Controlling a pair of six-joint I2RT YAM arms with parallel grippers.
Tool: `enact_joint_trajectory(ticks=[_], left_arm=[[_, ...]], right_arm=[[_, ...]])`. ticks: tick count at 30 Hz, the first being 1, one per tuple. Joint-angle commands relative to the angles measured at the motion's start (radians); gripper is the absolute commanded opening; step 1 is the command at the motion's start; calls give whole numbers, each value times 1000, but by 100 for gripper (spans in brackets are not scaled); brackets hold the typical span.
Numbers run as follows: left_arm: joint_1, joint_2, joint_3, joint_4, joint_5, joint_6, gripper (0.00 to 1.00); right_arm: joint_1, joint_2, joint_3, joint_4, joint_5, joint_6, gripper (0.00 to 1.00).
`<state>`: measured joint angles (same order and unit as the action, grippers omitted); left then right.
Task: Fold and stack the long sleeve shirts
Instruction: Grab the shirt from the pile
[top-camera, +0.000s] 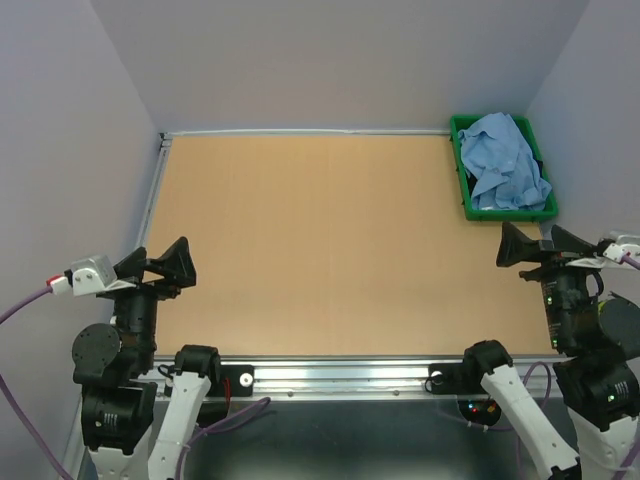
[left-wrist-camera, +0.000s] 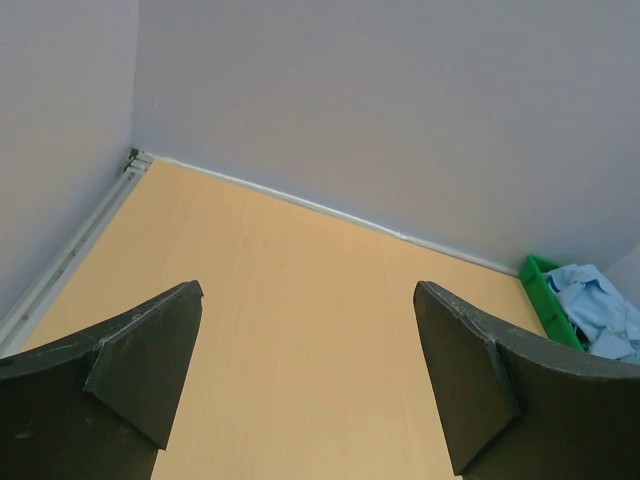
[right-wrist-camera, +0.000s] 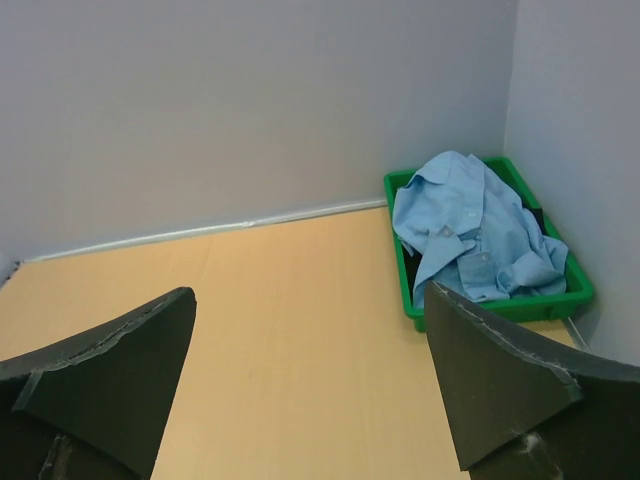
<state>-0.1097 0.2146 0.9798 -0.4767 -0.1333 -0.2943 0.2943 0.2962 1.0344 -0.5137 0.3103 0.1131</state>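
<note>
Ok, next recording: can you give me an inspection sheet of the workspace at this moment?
Surface: tan table, nothing lying on its open area.
Job's things: light blue shirts, crumpled and unfolded, heaped in a green bin at the far right corner; how many cannot be told.
Clutter: nothing seen.
End effectors: left end effector open and holding nothing, over the near left part of the table; right end effector open and holding nothing, at the right side, nearer than the bin.
Cables: purple cable runs to the left wrist, off the table; more purple cable hangs below the near edge.
Surroundings: plain pale walls on three sides; metal rail along the near edge.
</note>
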Motion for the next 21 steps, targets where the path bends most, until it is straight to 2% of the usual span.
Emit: enact_joint_trajectory(ticks=[1,6,9,14,18,21], left_arm=[[4,46,3,-19,26,-34,99],[4,106,48,-117,53,-62,99],[4,143,80,-169,86,-65,99],[2,178,115,-226,161,-51,99],[-31,169,108,-208,227,-77,99],[-64,160,97,-203,247,-86,99]], right_arm=[[-3,41,-22,4,13,22,100],[-3,167,-19,3,62,72,100],[-3,303,13,3,32,76,100],[-3,565,125,-9,171,134,100],[-3,826,233,-17,294,151,100],[-36,958,321,-17,374,142,100]])
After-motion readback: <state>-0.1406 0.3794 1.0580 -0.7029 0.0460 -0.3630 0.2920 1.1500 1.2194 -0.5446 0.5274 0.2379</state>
